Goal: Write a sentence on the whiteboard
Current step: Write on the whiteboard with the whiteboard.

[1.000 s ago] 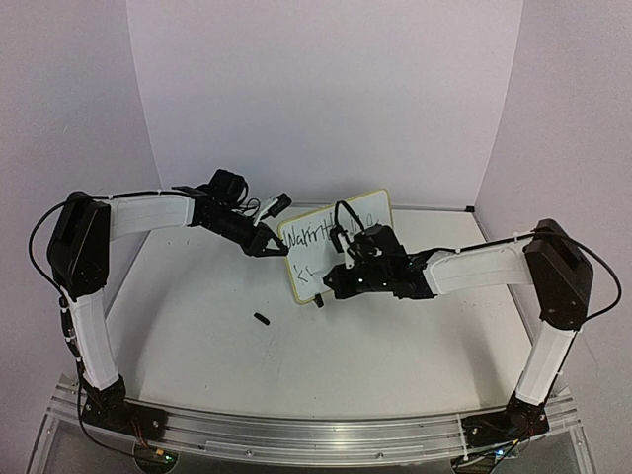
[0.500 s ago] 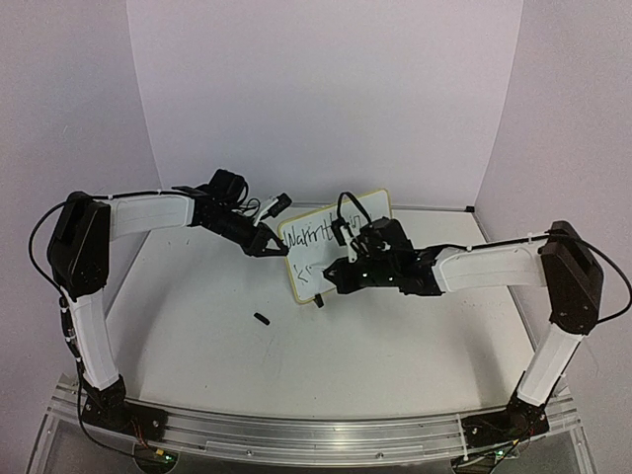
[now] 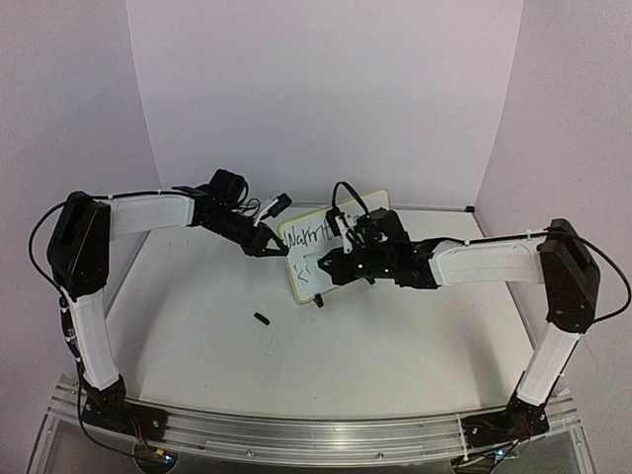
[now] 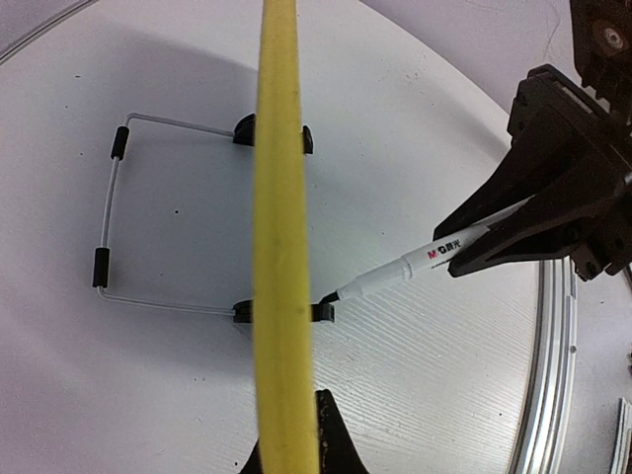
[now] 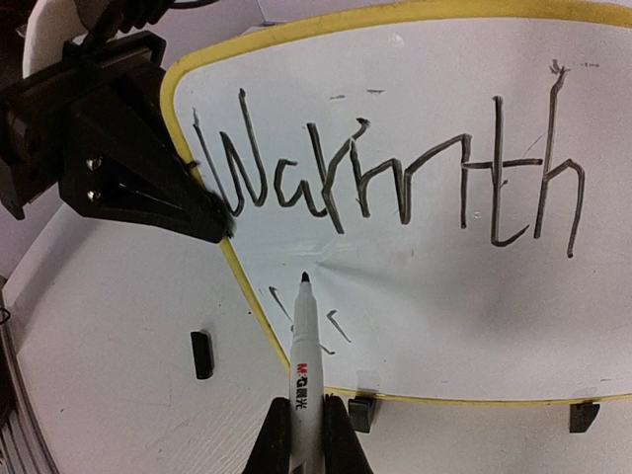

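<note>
The whiteboard [image 3: 302,259] stands upright mid-table on its wire stand [image 4: 109,217]; its yellow rim [image 4: 279,247] shows edge-on in the left wrist view. On its face [image 5: 444,286] the sentence reads "Warmth" [image 5: 395,178], with a few short strokes [image 5: 336,324] of a second line below. My left gripper [image 3: 269,245] [image 4: 291,439] is shut on the board's left rim. My right gripper [image 3: 331,267] [image 5: 301,427] is shut on a white marker [image 5: 304,346] [image 4: 415,267]. The marker's tip sits at the board's lower left, among those strokes.
A small black marker cap [image 3: 262,318] [image 5: 201,354] lies on the table in front of the board's left side. Black clip feet [image 5: 360,413] hold the board's lower rim. White walls close in the table at the back and sides.
My right gripper has moved left and slightly up across the board's lower part with the marker. The left arm and the board have stayed put.
</note>
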Robot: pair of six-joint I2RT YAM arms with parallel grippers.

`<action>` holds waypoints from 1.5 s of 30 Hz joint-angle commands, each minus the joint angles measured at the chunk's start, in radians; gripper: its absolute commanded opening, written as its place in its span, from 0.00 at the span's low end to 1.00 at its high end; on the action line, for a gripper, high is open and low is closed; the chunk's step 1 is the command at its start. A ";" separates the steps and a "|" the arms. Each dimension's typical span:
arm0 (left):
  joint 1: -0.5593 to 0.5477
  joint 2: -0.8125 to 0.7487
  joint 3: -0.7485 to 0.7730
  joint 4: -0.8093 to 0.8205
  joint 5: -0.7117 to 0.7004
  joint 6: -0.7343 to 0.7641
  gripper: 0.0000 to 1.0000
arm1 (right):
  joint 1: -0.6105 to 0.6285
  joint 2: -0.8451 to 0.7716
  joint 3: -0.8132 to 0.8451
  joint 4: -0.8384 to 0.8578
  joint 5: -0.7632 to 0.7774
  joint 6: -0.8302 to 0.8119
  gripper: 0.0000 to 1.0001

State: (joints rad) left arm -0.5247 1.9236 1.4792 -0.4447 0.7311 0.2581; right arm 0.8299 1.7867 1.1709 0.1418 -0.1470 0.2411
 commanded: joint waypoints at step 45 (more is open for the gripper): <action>-0.046 0.058 -0.017 -0.137 -0.033 0.018 0.00 | -0.011 0.022 0.000 0.001 0.079 -0.028 0.00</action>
State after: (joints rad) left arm -0.5251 1.9236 1.4792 -0.4450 0.7310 0.2581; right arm 0.8282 1.7797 1.1223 0.1355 -0.0818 0.2323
